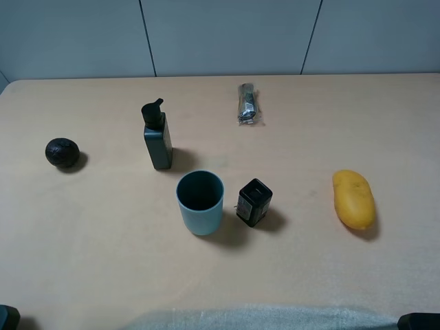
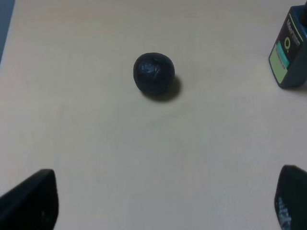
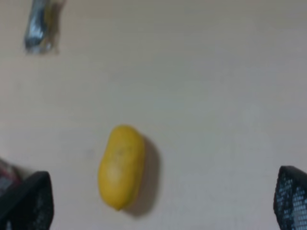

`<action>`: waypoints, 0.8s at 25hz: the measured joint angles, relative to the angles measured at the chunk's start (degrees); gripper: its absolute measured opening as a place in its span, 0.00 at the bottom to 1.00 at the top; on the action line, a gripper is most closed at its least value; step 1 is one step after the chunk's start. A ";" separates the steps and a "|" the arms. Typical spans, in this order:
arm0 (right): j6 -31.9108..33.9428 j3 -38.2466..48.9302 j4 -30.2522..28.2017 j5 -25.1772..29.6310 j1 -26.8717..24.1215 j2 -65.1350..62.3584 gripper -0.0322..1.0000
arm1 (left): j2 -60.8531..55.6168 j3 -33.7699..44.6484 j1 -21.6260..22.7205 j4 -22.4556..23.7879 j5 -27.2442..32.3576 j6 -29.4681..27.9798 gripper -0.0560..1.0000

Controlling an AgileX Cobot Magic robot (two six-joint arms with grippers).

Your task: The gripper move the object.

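Observation:
The light blue cup (image 1: 200, 202) with a dark teal inside stands upright near the middle of the table, between the dark green pump bottle (image 1: 157, 137) and a small black box (image 1: 254, 202). Both arms sit back at the near table edge, only their tips showing at the bottom corners of the exterior view. My left gripper (image 2: 163, 201) is open and empty, fingers (image 2: 33, 201) far apart, well short of the cup. My right gripper (image 3: 163, 201) is open and empty too. The cup shows in neither wrist view.
A dark round fruit (image 1: 62, 152) lies at the left, also in the left wrist view (image 2: 153, 73). A yellow mango (image 1: 354, 199) lies at the right, also in the right wrist view (image 3: 121, 166). A silver-black wrapped packet (image 1: 247, 104) lies at the back.

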 joint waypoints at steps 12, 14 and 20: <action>-0.53 0.00 -1.36 0.06 -6.06 -11.79 0.70 | 0.00 0.00 0.00 0.00 0.00 0.00 0.91; -0.87 0.00 -1.59 0.04 -6.22 -13.09 0.70 | 0.00 0.00 0.00 0.00 0.00 0.00 0.91; -1.17 4.96 -1.82 -1.94 -6.94 -16.96 0.70 | 0.00 0.00 0.00 0.00 0.00 0.00 0.91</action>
